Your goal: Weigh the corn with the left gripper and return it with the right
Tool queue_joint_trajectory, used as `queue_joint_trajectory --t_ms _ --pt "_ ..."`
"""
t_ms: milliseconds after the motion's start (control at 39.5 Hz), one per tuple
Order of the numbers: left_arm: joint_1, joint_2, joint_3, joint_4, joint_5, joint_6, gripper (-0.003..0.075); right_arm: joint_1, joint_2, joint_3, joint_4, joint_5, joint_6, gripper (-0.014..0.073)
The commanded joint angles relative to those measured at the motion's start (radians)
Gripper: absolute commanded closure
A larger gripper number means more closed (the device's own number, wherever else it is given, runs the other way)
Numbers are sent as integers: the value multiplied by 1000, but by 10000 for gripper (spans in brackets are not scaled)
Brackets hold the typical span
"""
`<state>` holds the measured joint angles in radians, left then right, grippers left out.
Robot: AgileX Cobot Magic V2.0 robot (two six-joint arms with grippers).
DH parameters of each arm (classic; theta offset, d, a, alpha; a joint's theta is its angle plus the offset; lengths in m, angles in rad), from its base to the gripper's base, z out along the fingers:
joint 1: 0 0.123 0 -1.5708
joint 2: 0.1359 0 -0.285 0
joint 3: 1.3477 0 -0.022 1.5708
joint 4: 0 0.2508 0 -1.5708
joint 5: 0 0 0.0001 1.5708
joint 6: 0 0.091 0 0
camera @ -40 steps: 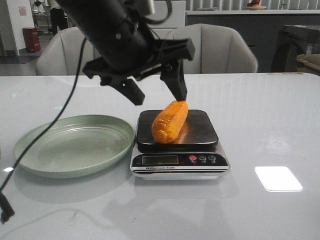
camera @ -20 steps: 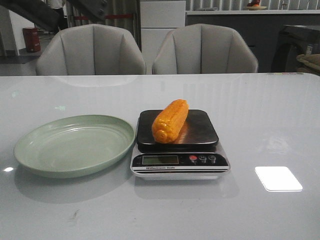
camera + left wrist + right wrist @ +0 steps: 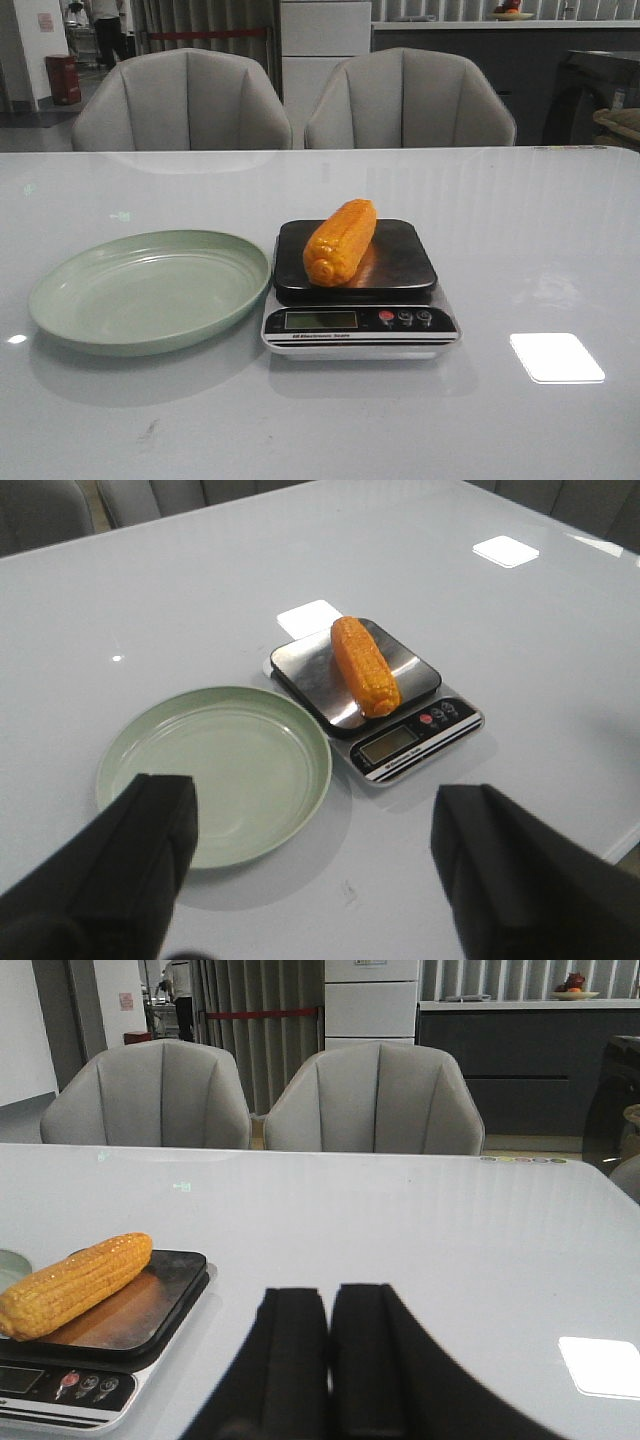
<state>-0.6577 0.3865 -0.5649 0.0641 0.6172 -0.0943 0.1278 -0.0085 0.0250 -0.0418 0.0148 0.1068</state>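
The orange-yellow corn lies on the dark platform of the kitchen scale, free of both grippers. It also shows in the left wrist view and the right wrist view. My left gripper is open and empty, high above the table on the near side of the plate. My right gripper is shut and empty, high over the table to the right of the scale. Neither gripper shows in the front view.
A pale green plate sits on the white table just left of the scale; it also shows in the left wrist view. Two grey chairs stand behind the table.
My left gripper moved away from the corn on the scale, rose up and to the left, and left the front view. The corn has not moved.
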Motion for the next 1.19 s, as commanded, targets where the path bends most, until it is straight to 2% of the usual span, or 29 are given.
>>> queue_joint_trajectory --t_ms 0,152,228,278,405,455,506,734,911,1037,1164 --pt "0 -106 17 21 -23 0 178 1 -20 11 -11 -76 -9 435" --pt "0 -261 74 23 13 18 185 1 -20 11 -11 -76 -9 435" --pt "0 -328 96 23 26 57 234 1 -20 11 -11 -76 -9 435" --pt "0 -357 108 23 28 60 296 1 -20 11 -11 -76 -9 435" --pt "0 -394 128 23 28 60 545 1 -20 11 -11 -76 -9 435" --pt "0 -398 133 23 28 60 621 1 -20 11 -11 -76 -9 435" --pt "0 -398 133 23 28 60 589 1 -20 11 -11 -76 -9 435" --pt "0 -398 133 24 26 60 607 1 -20 11 -11 -84 -9 435" --pt "0 -398 133 25 28 60 607 1 -19 -10 6 -214 34 435" --pt "0 -398 133 25 28 60 607 1 4 -93 6 -126 34 435" --pt "0 -398 133 25 28 60 607 1 105 -199 6 -46 34 435"
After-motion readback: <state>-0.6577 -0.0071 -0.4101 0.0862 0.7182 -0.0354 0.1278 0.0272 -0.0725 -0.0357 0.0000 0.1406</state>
